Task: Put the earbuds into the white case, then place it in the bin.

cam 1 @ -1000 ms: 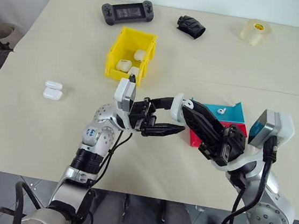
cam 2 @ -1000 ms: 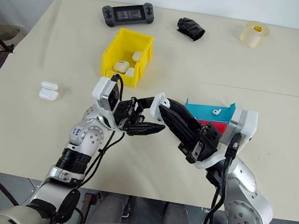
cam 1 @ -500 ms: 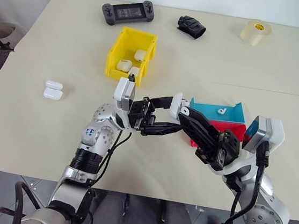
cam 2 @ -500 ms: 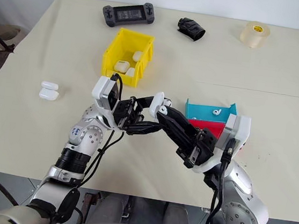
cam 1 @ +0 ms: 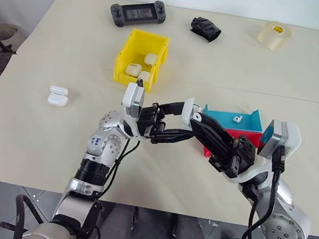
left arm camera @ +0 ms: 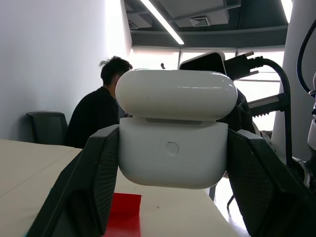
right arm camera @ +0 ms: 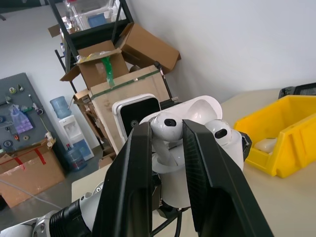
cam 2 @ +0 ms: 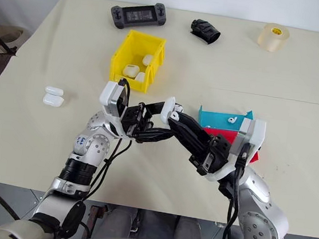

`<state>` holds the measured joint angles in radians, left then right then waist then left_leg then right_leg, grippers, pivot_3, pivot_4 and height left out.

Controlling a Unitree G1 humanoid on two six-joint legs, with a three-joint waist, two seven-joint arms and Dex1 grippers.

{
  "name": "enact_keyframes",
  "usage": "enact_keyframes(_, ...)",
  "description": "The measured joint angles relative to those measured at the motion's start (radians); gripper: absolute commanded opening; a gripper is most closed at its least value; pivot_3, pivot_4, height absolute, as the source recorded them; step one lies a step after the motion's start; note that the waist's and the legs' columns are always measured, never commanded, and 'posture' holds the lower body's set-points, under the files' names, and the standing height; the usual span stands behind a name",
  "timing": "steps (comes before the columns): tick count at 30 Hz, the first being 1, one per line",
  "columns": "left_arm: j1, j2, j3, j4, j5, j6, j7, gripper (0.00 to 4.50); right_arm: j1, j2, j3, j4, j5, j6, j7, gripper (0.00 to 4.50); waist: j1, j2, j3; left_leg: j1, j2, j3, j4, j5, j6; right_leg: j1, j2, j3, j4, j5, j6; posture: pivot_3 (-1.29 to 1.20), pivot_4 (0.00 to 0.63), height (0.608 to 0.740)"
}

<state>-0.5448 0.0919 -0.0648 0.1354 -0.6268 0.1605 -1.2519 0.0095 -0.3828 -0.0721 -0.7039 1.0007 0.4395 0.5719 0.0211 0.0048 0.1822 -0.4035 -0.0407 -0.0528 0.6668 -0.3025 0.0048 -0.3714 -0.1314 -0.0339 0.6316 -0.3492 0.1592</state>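
While left gripper (left arm camera: 173, 197) clamps white case (left arm camera: 174, 131) above near edge of table (cam 1: 42, 141), lid raised, right gripper (right arm camera: 165, 158) pinches earbud (right arm camera: 165, 126) at case mouth; second earbud (right arm camera: 220, 132) sits seated in case. Yellow bin (cam 1: 128, 49), toward far left of table, holds more cases. Teal tray (cam 1: 245, 122) right of table's centre carries one earbud (cam 1: 237, 118).

Head stereo pair looks down; wrist views, seemingly close, share the white case (left arm camera: 174, 140)
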Motion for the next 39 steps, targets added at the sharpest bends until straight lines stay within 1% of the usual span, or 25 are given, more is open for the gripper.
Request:
enact_keyframes(10,0.001,-0.014,0.000,0.005,0.007,-0.011,-0.001,2.82,0.005,-0.068,-0.032,-0.017,0.104,0.050,-0.061,0.51,0.000,0.000,0.000,0.000,0.000,0.000,0.000,0.000,0.000,0.000,0.000,0.000,0.000,0.000,0.000,0.00,0.150,0.740)
enact_keyframes(19,0.002,-0.023,-0.001,0.005,0.008,-0.026,-0.010,2.82,0.007,-0.117,-0.055,-0.016,0.172,0.071,-0.063,0.51,0.000,0.000,0.000,0.000,0.000,0.000,0.000,0.000,0.000,0.000,0.000,0.000,0.000,0.000,0.000,0.00,0.150,0.740)
enact_keyframes(20,0.003,-0.024,-0.001,0.005,0.008,-0.030,-0.013,2.82,0.006,-0.124,-0.056,-0.015,0.188,0.073,-0.063,1.24,0.000,0.000,0.000,0.000,0.000,0.000,0.000,0.000,0.000,0.000,0.000,0.000,0.000,0.000,0.000,0.00,0.150,0.740)
enact_keyframes(21,0.003,-0.026,0.009,0.005,0.007,-0.034,-0.012,2.82,0.007,-0.135,-0.062,-0.013,0.195,0.079,-0.062,1.49,0.000,0.000,0.000,0.000,0.000,0.000,0.000,0.000,0.000,0.001,0.000,0.000,0.000,0.000,0.000,0.00,0.150,0.740)
enact_keyframes(26,0.002,-0.032,0.029,0.003,0.001,-0.053,-0.029,2.82,0.011,-0.160,-0.078,0.017,0.204,0.093,-0.063,3.07,0.001,0.000,0.000,0.000,0.000,0.000,0.000,0.000,0.000,0.001,0.000,0.000,-0.001,0.000,0.000,0.00,0.150,0.740)
enact_keyframes(30,0.003,-0.032,0.028,0.000,0.000,-0.054,-0.044,2.82,0.017,-0.184,-0.103,0.021,0.206,0.105,-0.064,4.41,0.002,0.000,0.000,0.000,0.000,0.000,0.000,0.000,0.001,0.001,0.000,0.000,-0.001,0.000,0.000,0.00,0.150,0.740)
enact_keyframes(33,0.004,-0.033,0.027,-0.003,0.000,-0.055,-0.048,2.82,0.072,-0.223,-0.131,0.014,0.214,0.120,-0.053,4.46,0.004,0.000,0.000,0.000,0.000,-0.001,0.000,0.000,0.001,0.002,0.000,-0.001,-0.002,0.000,0.000,0.00,0.150,0.740)
enact_keyframes(35,0.005,-0.034,0.025,-0.003,0.000,-0.058,-0.050,2.82,0.114,-0.224,-0.146,0.008,0.213,0.119,-0.048,4.46,0.003,-0.001,0.000,0.000,0.000,-0.001,0.000,0.000,0.001,0.003,0.000,-0.001,-0.003,0.000,0.000,0.00,0.150,0.740)
enact_keyframes(39,0.010,-0.017,0.014,-0.005,0.005,-0.072,-0.066,2.82,0.216,-0.239,-0.228,-0.004,0.201,0.104,-0.028,4.46,0.005,-0.001,0.000,0.001,0.000,-0.001,0.000,0.000,0.001,0.004,0.000,-0.002,-0.003,0.000,0.000,0.00,0.150,0.740)
